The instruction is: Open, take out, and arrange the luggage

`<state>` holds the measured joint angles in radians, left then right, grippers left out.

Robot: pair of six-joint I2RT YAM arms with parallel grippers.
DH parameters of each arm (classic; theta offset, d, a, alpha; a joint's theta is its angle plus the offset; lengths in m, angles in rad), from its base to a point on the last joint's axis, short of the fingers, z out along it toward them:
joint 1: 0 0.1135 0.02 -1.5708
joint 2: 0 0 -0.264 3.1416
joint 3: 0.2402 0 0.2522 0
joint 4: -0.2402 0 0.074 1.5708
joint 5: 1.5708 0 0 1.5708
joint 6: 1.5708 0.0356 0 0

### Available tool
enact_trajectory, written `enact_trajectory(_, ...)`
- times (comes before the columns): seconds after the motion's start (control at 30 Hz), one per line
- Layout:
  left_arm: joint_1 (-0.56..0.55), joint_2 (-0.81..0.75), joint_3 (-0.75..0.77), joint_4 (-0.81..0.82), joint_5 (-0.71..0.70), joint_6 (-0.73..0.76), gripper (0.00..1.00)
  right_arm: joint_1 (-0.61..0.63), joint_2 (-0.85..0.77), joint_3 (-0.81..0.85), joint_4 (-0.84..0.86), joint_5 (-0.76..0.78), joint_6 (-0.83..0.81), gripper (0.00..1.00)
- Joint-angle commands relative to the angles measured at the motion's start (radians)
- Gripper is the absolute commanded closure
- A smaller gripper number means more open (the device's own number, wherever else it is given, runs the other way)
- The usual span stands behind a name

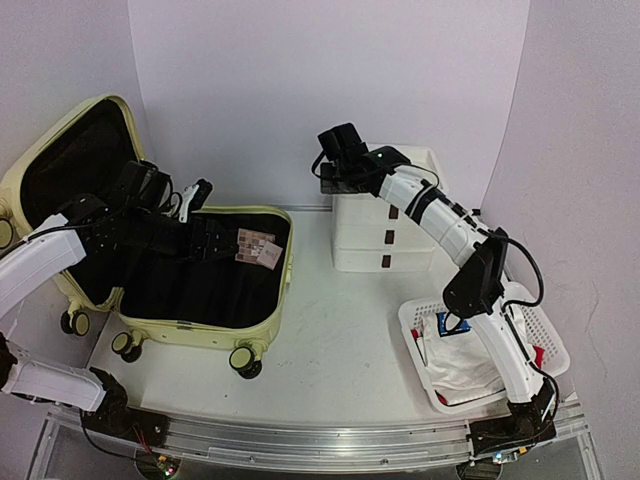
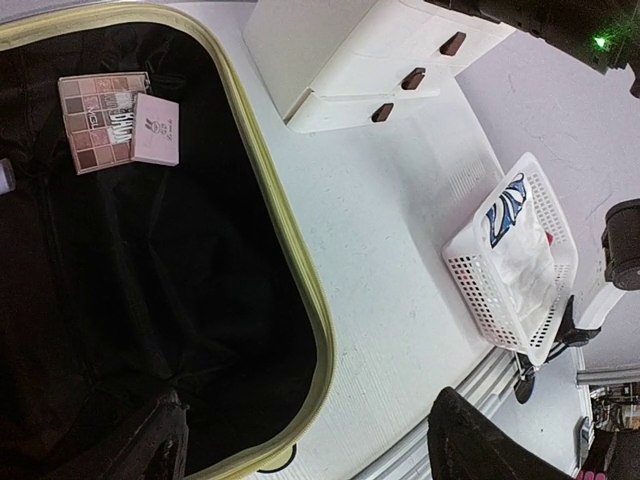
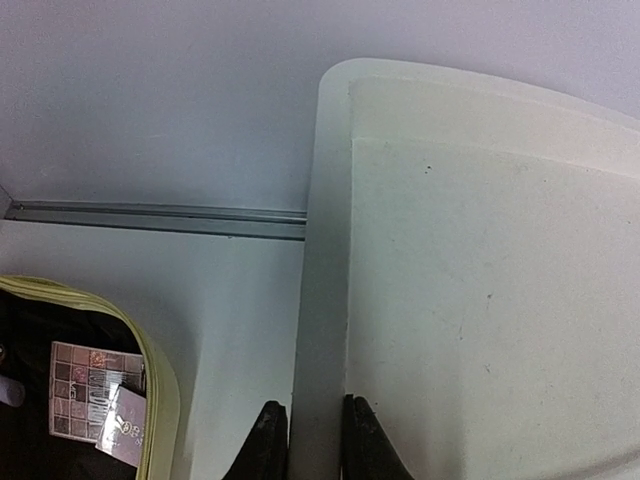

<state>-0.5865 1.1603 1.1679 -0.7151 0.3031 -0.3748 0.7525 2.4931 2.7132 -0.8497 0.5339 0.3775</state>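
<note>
The pale yellow-green suitcase (image 1: 190, 330) lies open at the left of the table, its lid leaning toward the left wall. Its black lining holds an eyeshadow palette (image 1: 255, 245) and a small pink box (image 2: 157, 128). My left gripper (image 1: 215, 245) hovers over the lining just left of the palette (image 2: 100, 120), jaws wide open and empty (image 2: 310, 445). My right gripper (image 1: 330, 185) is at the top left edge of the white drawer box (image 1: 385, 240). Its fingers (image 3: 268, 445) stand close together, one against each side of the box's rim (image 3: 318, 330).
A white mesh basket (image 1: 420, 320) with white cloth and a blue patterned item sits at the front right, also in the left wrist view (image 2: 470, 270). The suitcase rim (image 3: 160, 370) lies left of the drawer box. The back wall is close behind both.
</note>
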Motion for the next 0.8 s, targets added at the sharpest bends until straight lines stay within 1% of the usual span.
enact_trajectory(0.0,-0.004,-0.021,0.010,0.030,-0.012,0.001,0.17,0.001,-0.102,-0.023,0.102,-0.137,-0.063,0.69)
enact_trajectory(0.07,-0.004,-0.004,0.013,0.032,-0.006,0.001,0.17,0.001,-0.160,-0.031,0.048,-0.197,-0.084,0.55)
enact_trajectory(0.1,-0.004,0.005,0.013,0.032,0.003,-0.001,0.17,0.001,-0.190,-0.034,-0.011,-0.219,-0.094,0.48)
enact_trajectory(0.17,-0.004,0.012,0.006,0.033,0.016,-0.004,0.17,0.001,-0.269,-0.082,-0.088,-0.234,-0.113,0.38)
enact_trajectory(0.27,-0.004,0.015,-0.009,0.043,0.007,0.002,0.17,0.001,-0.451,-0.289,-0.104,-0.279,-0.140,0.25)
enact_trajectory(0.33,-0.004,0.025,-0.004,0.043,-0.001,0.012,0.17,0.000,-0.565,-0.460,-0.105,-0.310,-0.159,0.13)
enact_trajectory(0.4,-0.004,0.025,-0.007,0.044,0.001,0.010,0.17,-0.012,-0.670,-0.628,-0.092,-0.343,-0.155,0.05)
enact_trajectory(0.47,-0.004,0.020,-0.022,0.045,-0.005,0.007,0.17,-0.038,-0.762,-0.788,-0.039,-0.391,-0.121,0.02)
enact_trajectory(0.57,-0.004,0.015,-0.046,0.049,-0.014,0.006,0.17,-0.100,-0.866,-0.991,0.058,-0.430,-0.067,0.02)
enact_trajectory(0.67,-0.004,0.013,-0.052,0.054,-0.013,0.000,0.17,-0.218,-0.919,-1.141,0.159,-0.560,0.038,0.02)
enact_trajectory(0.77,-0.004,-0.001,-0.060,0.074,-0.011,-0.015,0.17,-0.272,-0.905,-1.212,0.242,-0.603,0.074,0.02)
